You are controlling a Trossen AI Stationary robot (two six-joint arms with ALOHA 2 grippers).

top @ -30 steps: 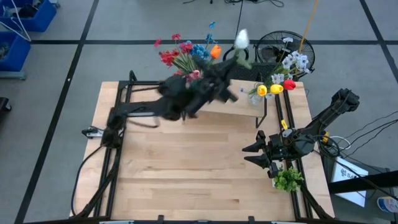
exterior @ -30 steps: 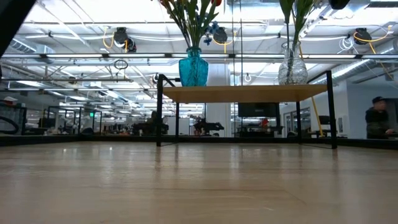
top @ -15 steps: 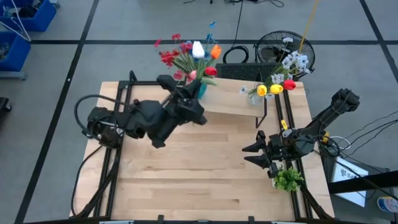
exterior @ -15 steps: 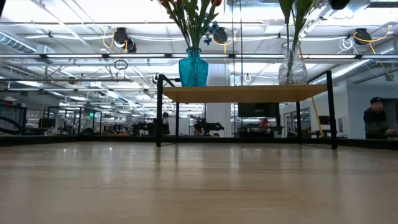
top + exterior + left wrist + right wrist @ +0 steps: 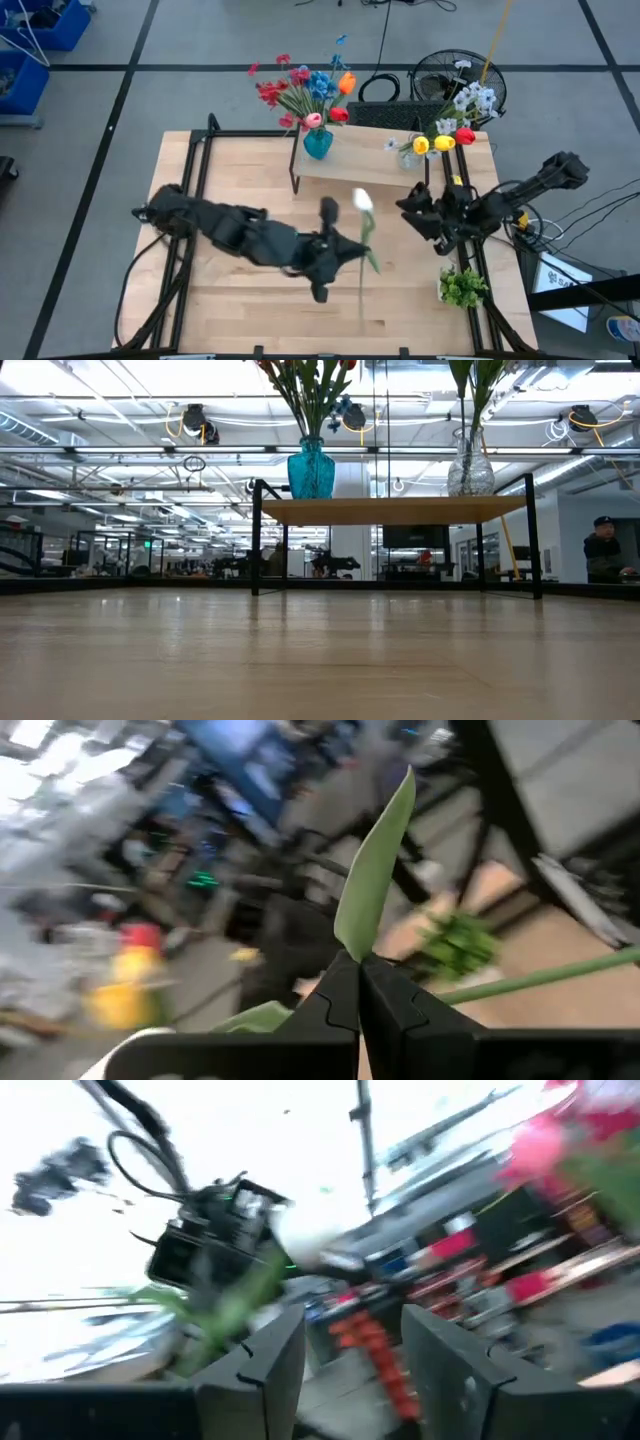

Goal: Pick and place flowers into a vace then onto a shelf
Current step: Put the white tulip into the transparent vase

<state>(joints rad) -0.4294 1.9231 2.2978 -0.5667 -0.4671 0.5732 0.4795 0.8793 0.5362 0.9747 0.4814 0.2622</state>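
Note:
A white-blossomed flower (image 5: 362, 201) on a long green stem is in my left gripper (image 5: 335, 250), over the middle of the table and near of the shelf (image 5: 365, 168). On the shelf stand a blue vase (image 5: 318, 144) of red, pink, blue and orange flowers (image 5: 300, 88) and a clear vase (image 5: 411, 156) of yellow, red and white flowers (image 5: 447, 140). My right gripper (image 5: 413, 212) is open just right of the white flower, touching nothing. The low view shows both vases (image 5: 312, 470) on the shelf (image 5: 390, 510), but no gripper. My left gripper is shut on the white flower's stem (image 5: 520, 980) about midway along it, where a long leaf (image 5: 378, 870) springs off. The fingers (image 5: 390, 1010) come level from the table's left, across the stem. The flower is lifted clear, blossom toward the far edge and cut end (image 5: 361, 310) toward the near edge.
A bushy green leafy clump (image 5: 462, 288) sits at the table's right edge, near of the right arm. Black frame rails run along both table sides. A fan (image 5: 440, 75) and cables lie on the floor beyond the shelf. People (image 5: 605, 550) show in the room behind.
My left gripper has swung from above the blue vase on the shelf toward the table's near edge, carrying the white flower over the middle of the table. My right gripper has moved toward the far edge, closer to the flower.

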